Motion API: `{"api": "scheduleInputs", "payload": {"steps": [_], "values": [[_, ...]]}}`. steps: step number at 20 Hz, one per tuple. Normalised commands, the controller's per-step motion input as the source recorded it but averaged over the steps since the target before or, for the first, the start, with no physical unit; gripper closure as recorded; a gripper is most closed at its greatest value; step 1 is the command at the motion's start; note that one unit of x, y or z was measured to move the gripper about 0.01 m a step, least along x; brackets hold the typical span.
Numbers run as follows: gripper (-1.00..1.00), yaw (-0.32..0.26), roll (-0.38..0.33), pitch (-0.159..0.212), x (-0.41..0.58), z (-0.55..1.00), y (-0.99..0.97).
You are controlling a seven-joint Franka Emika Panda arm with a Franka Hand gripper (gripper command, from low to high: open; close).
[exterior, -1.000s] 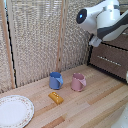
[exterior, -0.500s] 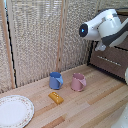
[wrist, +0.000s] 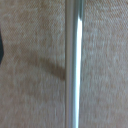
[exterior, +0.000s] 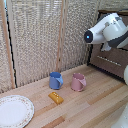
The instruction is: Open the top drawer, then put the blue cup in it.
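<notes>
Swinging toward the frame's right edge, the white arm (exterior: pixel 107 31) nears the dark brown top drawer (exterior: pixel 111 61); its silver bar handle (wrist: pixel 76 64) awaits grasping. Fingers unseen—cannot tell. Small blue cup (exterior: pixel 55 80) stands centre.

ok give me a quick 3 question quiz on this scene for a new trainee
1. True or false: the blue cup stands on the exterior view's left of the pink mug.
2. What lies nearest the small orange block? A) white plate B) blue cup C) dresser
3. Fill in: the wrist view is filled by a woven-looking brown front crossed by a silver bar ____.

Key: 1 true; 2 B; 3 handle.
</notes>
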Motion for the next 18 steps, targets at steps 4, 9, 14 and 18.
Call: {"api": "scheduleInputs", "payload": {"steps": [4,9,14,18], "values": [[-1.0,0.161,0.156,0.0,0.171,0.18,-0.57],[1.0,0.08,0.124,0.021,0.198,0.04,-0.2],[1.0,0.0,0.128,0.083,0.136,-0.09,-0.17],[1.0,0.055,0.102,0.107,0.079,-0.06,-0.11]]}}
